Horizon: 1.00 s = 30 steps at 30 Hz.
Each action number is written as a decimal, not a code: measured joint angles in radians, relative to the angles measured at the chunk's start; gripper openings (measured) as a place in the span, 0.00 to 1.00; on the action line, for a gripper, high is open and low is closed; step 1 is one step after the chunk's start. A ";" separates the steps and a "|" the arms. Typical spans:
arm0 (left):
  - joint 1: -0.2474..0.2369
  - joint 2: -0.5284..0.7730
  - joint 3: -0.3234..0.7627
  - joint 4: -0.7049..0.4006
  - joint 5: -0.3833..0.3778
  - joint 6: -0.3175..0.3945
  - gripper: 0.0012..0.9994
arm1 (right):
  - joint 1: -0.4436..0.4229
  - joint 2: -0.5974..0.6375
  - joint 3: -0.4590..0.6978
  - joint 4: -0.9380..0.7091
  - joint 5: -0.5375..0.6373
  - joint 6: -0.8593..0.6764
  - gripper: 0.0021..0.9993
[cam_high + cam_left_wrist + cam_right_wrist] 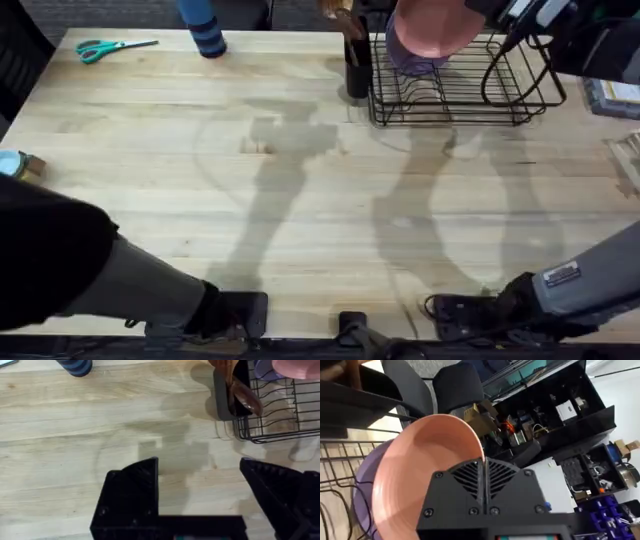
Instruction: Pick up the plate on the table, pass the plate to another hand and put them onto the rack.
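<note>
The salmon-pink plate (pixel 432 27) hangs tilted over the black wire rack (pixel 520 100) at the table's far right. My right gripper (pixel 483 462) is shut on the plate's (pixel 420 475) rim. A lavender plate (pixel 362 495) stands in the rack just behind and below it. My left gripper (pixel 199 462) is open with nothing between its fingers, hovering over bare table (pixel 75 435) to the left of the rack (pixel 280 435). The left arm (pixel 50 250) shows large and dark at the lower left of the overhead view.
A black utensil holder (pixel 357 65) with wooden utensils stands against the rack's left side. A blue striped cup (pixel 205 30) and teal scissors (pixel 105 47) lie at the far left edge. Small items sit at the left edge (pixel 15 165) and right edge (pixel 612 97).
</note>
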<state>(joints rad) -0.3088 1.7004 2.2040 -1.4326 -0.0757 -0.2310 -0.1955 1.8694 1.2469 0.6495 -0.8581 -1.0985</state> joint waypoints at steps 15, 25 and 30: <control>0.000 0.000 0.000 0.000 0.000 0.000 0.99 | 0.000 0.094 0.004 0.081 -0.003 -0.013 0.03; 0.000 0.000 0.000 0.000 0.000 0.000 0.99 | 0.000 0.101 0.006 0.060 -0.003 -0.014 0.03; 0.000 0.000 0.000 0.000 0.000 0.000 0.99 | 0.000 0.101 0.007 -0.045 -0.003 -0.017 0.03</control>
<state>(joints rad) -0.3088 1.7004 2.2040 -1.4326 -0.0757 -0.2310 -0.1955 1.9705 1.2541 0.6042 -0.8612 -1.1156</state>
